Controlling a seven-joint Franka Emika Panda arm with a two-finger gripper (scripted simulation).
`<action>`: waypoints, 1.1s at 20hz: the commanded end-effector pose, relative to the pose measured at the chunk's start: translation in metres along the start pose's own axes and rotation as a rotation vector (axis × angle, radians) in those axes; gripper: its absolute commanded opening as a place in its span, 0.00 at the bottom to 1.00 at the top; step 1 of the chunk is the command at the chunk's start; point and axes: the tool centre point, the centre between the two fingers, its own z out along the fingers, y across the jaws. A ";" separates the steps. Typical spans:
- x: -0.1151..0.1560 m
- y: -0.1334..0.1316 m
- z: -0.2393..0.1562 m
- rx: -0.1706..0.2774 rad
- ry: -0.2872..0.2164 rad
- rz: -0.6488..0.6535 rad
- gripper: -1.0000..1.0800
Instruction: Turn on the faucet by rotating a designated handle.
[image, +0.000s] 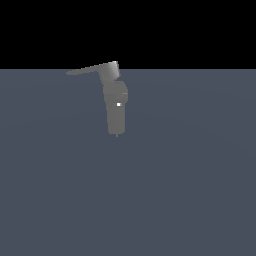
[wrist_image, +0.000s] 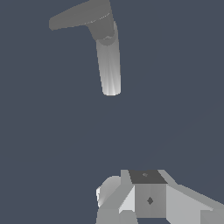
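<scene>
The matte-gray faucet (image: 115, 114) stands on the flat gray-blue floor, with a tiny white dot on its elongated body and an angular block on top. The thin tapering handle (image: 89, 69) projects from that block toward the exterior view's left. My gripper does not show in the exterior view. In the wrist view the faucet (wrist_image: 110, 65) and its handle (wrist_image: 76, 17) lie well apart from my gripper (wrist_image: 146, 192). Only pale blocky parts of the gripper show at the picture's edge. It touches nothing, and how its jaws stand is not clear.
A plain gray-blue floor (image: 190, 190) lies all around the faucet. The background beyond the floor's far edge is black. No other object shows.
</scene>
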 end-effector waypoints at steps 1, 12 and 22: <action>0.000 0.000 0.000 0.000 0.000 0.000 0.00; 0.001 -0.011 -0.010 -0.035 0.015 -0.067 0.00; 0.019 -0.015 -0.010 -0.005 0.000 0.001 0.00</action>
